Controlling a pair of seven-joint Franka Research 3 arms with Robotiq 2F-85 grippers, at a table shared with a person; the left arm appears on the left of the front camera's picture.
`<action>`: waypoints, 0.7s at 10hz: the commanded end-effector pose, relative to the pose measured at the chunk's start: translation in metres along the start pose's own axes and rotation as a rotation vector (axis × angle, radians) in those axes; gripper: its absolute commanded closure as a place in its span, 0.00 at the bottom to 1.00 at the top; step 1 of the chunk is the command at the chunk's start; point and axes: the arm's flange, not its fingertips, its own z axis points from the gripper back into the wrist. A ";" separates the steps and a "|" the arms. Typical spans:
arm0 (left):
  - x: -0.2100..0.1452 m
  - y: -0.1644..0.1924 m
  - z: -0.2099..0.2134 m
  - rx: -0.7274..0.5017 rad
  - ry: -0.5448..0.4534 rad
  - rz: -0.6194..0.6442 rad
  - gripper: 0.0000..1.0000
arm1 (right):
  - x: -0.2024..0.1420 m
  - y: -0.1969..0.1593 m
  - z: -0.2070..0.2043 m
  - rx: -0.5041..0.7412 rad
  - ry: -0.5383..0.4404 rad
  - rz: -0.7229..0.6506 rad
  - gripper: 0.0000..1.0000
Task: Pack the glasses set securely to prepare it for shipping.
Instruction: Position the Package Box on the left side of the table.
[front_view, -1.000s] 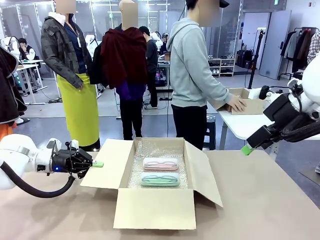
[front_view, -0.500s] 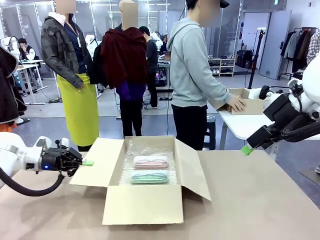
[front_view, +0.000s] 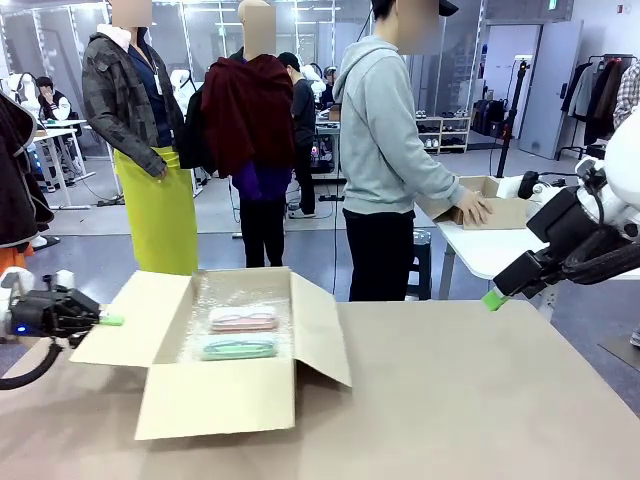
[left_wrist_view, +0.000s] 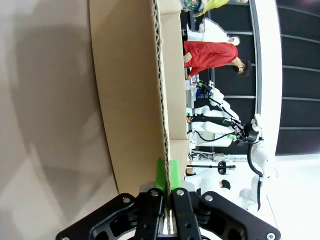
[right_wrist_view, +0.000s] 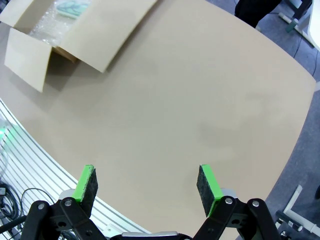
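The room was evenly bright under diffuse overhead light. The cardboard box (front_view: 215, 395) cast only a soft, faint shadow on the table (front_view: 480, 400) — broader grey patches showed in the left wrist view. Both wrist views bent toward their edges — wide-angle distortion. Focus was sharp; bubble wrap (front_view: 215, 300) glinted slightly.

You see the left gripper (front_view: 108, 320) near the front view's left edge, where its arm is cut off. The box (front_view: 215, 400) front wall leaves the lower edge of the mint green case (front_view: 238, 348) just in view. In the right wrist view, the frame edge crops the box (right_wrist_view: 30, 47), and the case (right_wrist_view: 70, 7) inside is barely discernible.
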 end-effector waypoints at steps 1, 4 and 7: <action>0.006 0.008 0.052 -0.053 0.042 0.050 0.97 | -0.001 0.001 0.000 -0.006 0.006 -0.001 0.00; 0.005 0.018 0.137 -0.025 0.054 0.056 0.97 | -0.001 0.001 0.000 -0.006 0.006 -0.001 0.00; -0.008 0.026 0.202 -0.007 0.031 0.068 0.97 | -0.001 0.001 0.000 -0.006 0.006 -0.001 0.00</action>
